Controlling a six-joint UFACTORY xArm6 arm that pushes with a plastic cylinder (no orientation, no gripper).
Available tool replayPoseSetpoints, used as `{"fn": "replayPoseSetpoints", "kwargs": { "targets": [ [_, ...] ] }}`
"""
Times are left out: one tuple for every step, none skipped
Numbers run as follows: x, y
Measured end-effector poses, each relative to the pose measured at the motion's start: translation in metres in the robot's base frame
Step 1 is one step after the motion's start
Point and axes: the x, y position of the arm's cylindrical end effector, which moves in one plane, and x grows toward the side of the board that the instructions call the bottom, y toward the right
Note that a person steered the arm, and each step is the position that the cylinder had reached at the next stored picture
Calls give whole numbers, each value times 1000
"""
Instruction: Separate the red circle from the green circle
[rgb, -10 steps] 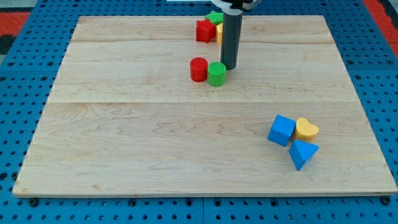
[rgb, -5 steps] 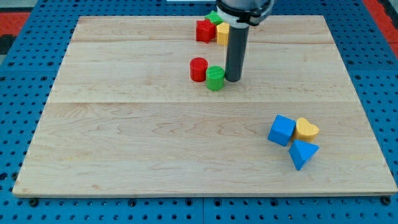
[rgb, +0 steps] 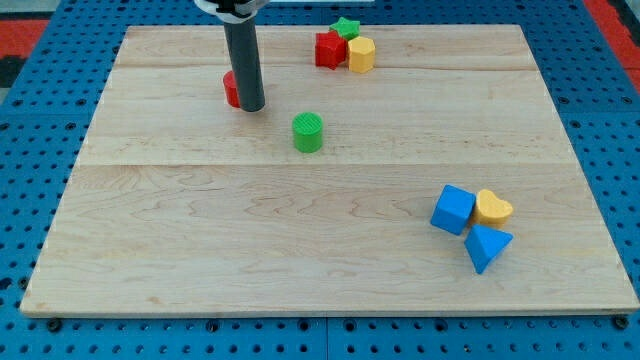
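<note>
The rod stands upright, entering from the board's top edge. The tip rests on the board, touching the right side of the red circle, which the rod partly hides. No claw is fitted, so no grip state applies. The green circle lies apart, toward the board's centre. Near the top edge sit a red block, green star and yellow block. Near the bottom-right corner sit a blue cube, yellow heart and blue triangle.

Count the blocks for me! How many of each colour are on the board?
Red: 2, the red circle half hidden behind my tip, and a red block
Green: 2, the green circle and a green star
Yellow: 2, a yellow block and a yellow heart
Blue: 2, a blue cube and a blue triangle
Total: 8
</note>
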Motion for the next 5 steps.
{"fn": "replayPoseSetpoints", "kwargs": {
  "targets": [
    [0,0],
    [-1,-6],
    [-16,-17],
    [-24,-29],
    [-39,-37]
  ]
}}
